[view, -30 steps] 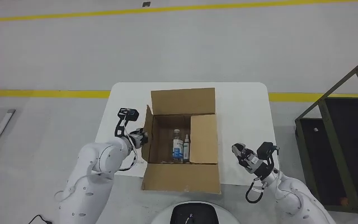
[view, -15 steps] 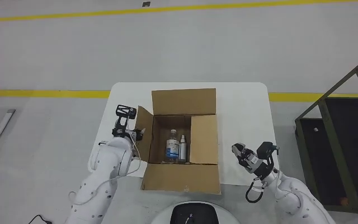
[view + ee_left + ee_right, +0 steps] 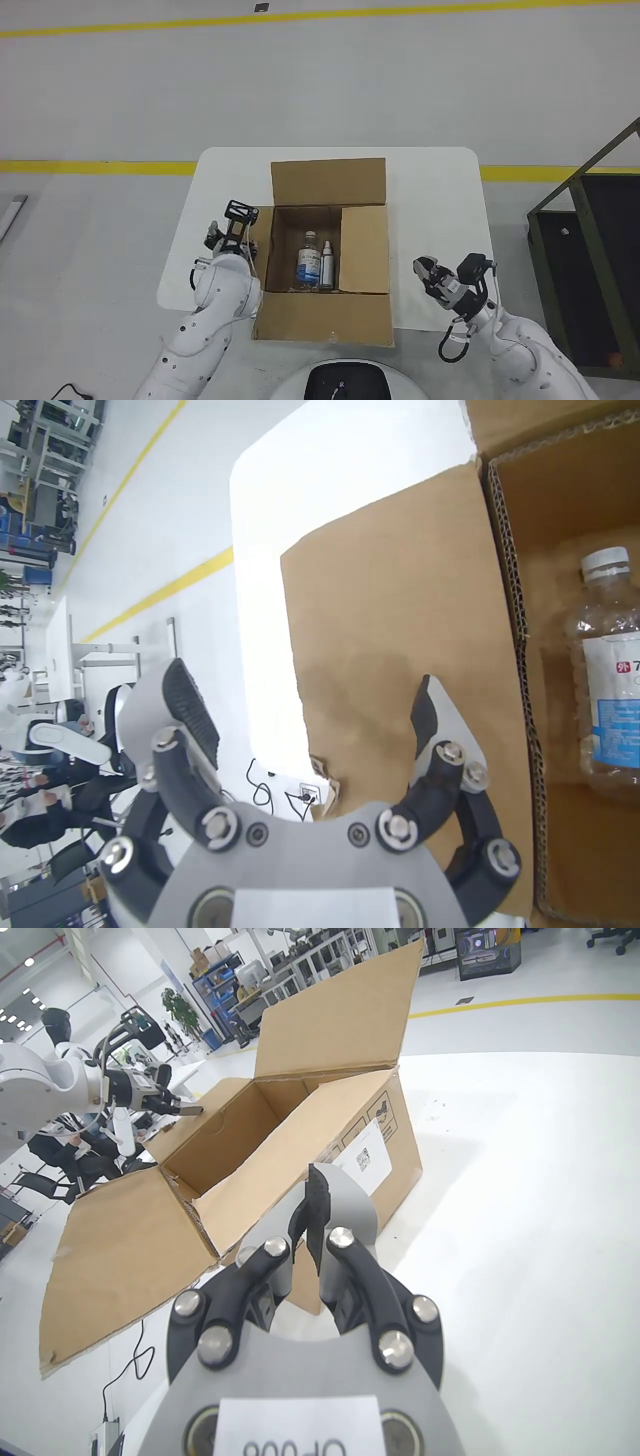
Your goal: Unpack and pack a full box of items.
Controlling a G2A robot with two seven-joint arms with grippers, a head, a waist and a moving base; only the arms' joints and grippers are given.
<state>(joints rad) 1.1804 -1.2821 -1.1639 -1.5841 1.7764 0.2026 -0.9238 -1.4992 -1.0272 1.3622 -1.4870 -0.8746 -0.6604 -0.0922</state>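
Hovering spread above a flap [image 3: 390, 600] of the brown corrugated cardboard box [image 3: 325, 318]: left end effector [image 3: 305, 695]. Clear white-capped plastic bottle [image 3: 605, 680] inside, beyond. Right end effector [image 3: 316, 1208] pressed together. Risk: snagged flap could drag box.

Open cardboard box [image 3: 328, 182] with two bottles inside

The brown box sits mid-surface [image 3: 430, 190], nearer the front edge; its far flap stands up, its near flap is folded outward and its right flap leans inward. Inside, a clear bottle [image 3: 308, 264] with a white cap and blue label lies just beside a slim white bottle [image 3: 329, 266].
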